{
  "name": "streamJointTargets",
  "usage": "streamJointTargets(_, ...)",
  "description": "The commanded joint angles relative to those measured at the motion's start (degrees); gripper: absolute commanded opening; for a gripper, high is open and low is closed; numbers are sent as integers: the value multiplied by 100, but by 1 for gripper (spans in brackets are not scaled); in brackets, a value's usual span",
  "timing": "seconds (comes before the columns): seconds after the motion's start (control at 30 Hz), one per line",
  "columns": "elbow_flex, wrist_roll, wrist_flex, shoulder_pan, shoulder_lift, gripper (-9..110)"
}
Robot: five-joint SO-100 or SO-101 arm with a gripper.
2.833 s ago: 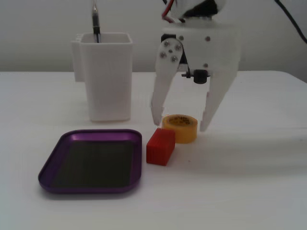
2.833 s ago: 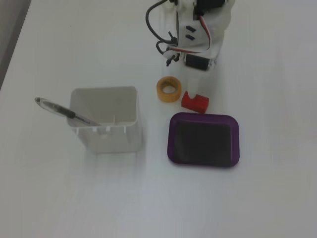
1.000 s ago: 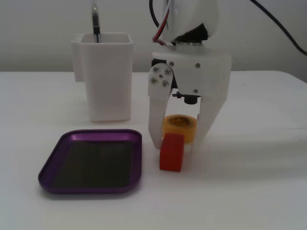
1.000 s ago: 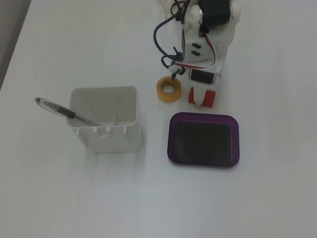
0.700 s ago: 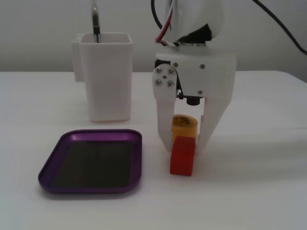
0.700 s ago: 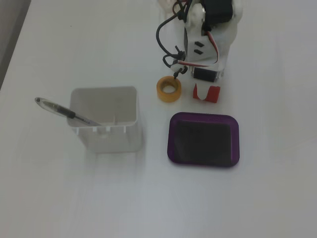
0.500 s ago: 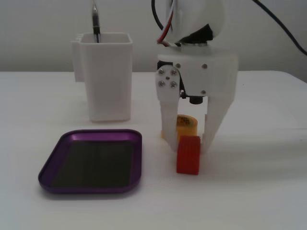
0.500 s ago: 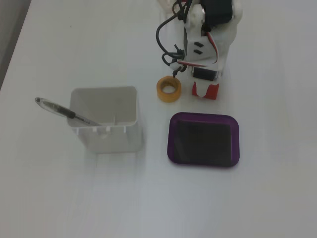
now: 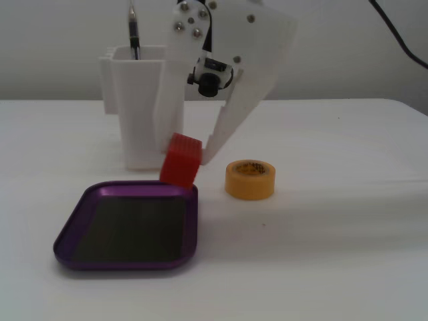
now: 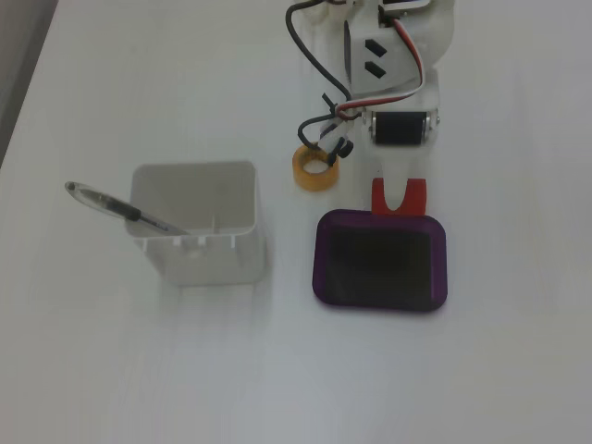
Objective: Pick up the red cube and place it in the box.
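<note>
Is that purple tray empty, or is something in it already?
Empty: the purple tray shows only its bare dark floor. The red cube is at its rim.

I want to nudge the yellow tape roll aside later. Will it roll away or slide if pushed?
The yellow tape roll lies flat on its side face on the table, hole facing up in a fixed view, so it would probably slide rather than roll. It looks squat, so tipping seems unlikely. Being hollow, it is probably light.

Your hand (image 9: 182,155) grips the red cube (image 9: 180,160) just above the far rim of the purple box (image 9: 80,221). On the bench (image 9: 334,234), the yellow tape roll (image 9: 250,179) sits beside it, and the white container (image 9: 140,107) holding a pen (image 9: 134,33) stands behind.
</note>
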Motion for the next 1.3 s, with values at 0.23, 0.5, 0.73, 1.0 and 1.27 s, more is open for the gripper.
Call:
streamJointTargets(0.23, -378, -35, -773, 325, -835, -1)
streamJointTargets(0.5, -387, -202, -976, 422, -1134, 0)
streamJointTargets(0.73, -387, -422, -888, 422, -1099, 2)
streamJointTargets(1.0, -809, -448, -97, 413, -1081, 18)
streamJointTargets(1.27, -2988, -422, 2030, 316, -1063, 19)
